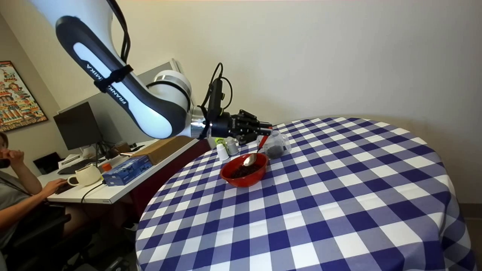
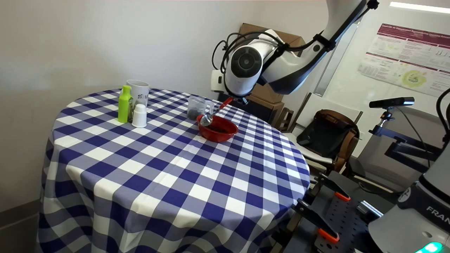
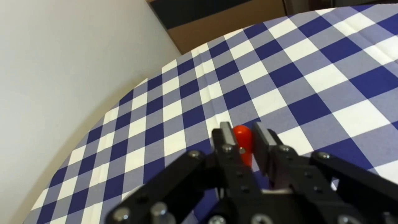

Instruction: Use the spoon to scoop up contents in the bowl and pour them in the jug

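The spoon has a red handle [image 2: 225,104] and a shiny metal head [image 1: 250,160]. My gripper [image 3: 242,133] is shut on the handle; its end shows between the fingertips in the wrist view. The spoon slants head-down, its head over the rim area of the red bowl [image 1: 244,182], which also shows in an exterior view [image 2: 216,137]. The bowl holds dark contents. Whether the head carries anything is too small to tell. The clear jug [image 2: 195,104] stands beside the bowl with dark contents at its bottom; it shows partly behind the spoon in an exterior view [image 1: 278,143].
A green bottle [image 2: 124,105], a small white bottle [image 2: 139,117] and a white mug [image 2: 138,88] stand together on the checked tablecloth [image 2: 182,182]. A wall runs along the table's far side. A desk with a blue box [image 1: 127,170] stands near the table.
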{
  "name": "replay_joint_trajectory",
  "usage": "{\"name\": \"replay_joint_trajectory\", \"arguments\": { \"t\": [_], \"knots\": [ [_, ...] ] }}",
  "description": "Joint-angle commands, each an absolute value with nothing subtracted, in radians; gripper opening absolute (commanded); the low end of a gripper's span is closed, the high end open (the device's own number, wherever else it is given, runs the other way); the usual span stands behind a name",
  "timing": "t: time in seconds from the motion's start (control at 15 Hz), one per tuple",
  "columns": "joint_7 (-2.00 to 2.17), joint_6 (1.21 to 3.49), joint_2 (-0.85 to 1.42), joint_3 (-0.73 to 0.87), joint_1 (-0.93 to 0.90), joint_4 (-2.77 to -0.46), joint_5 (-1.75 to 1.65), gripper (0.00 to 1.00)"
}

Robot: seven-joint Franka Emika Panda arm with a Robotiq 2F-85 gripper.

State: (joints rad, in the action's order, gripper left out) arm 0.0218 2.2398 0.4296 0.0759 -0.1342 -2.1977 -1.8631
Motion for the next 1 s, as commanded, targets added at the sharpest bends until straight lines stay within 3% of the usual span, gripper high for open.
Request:
{"name": "replay_joint_trajectory", "arguments": {
  "t": [0.0,0.93],
  "knots": [
    [0.092,2.134,0.459,0.019,-0.099,-2.208,-1.951,0.05],
    [0.071,2.103,0.488,-0.064,-0.039,-2.253,-1.851,0.05]
  ]
}}
